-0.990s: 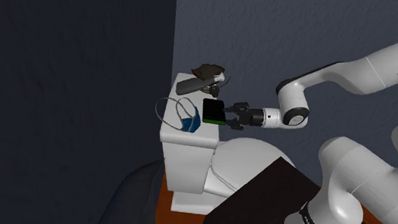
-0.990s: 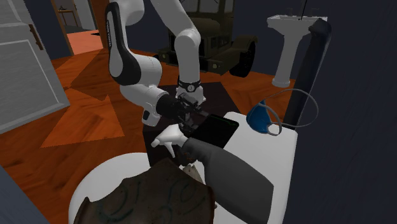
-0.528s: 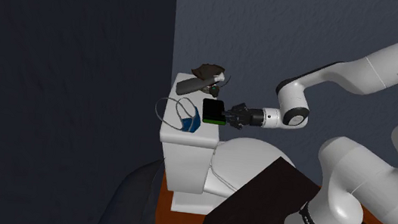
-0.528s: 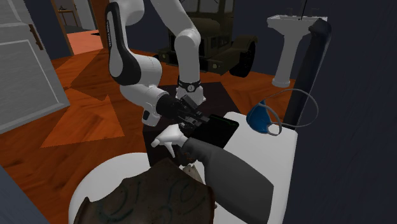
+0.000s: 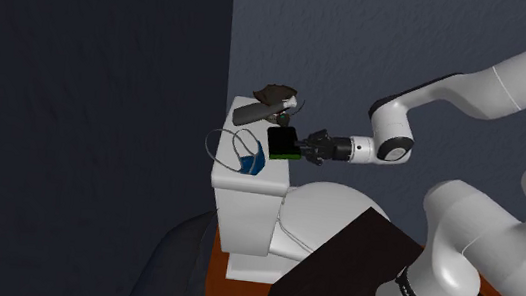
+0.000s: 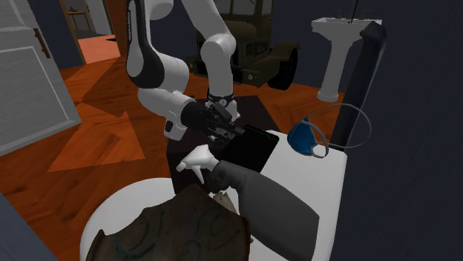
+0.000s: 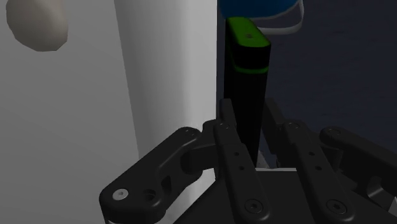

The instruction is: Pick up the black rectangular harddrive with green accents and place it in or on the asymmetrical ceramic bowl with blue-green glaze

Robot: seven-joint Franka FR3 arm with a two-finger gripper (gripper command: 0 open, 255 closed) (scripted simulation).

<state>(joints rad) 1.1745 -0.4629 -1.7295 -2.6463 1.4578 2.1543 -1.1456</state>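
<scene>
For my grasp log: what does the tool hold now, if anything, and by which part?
The tool holds the black hard drive by its near end, on the two flat faces; the green end points away.

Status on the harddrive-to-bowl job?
Grasp looks done: the black pincer is shut on the black rectangular harddrive with green edge. In hand: holding it at the white toilet tank edge. Left: carry it to the dark, uneven-rimmed bowl and release.

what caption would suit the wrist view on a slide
Tool shut on the harddrive, its green end toward the blue mask.
</scene>
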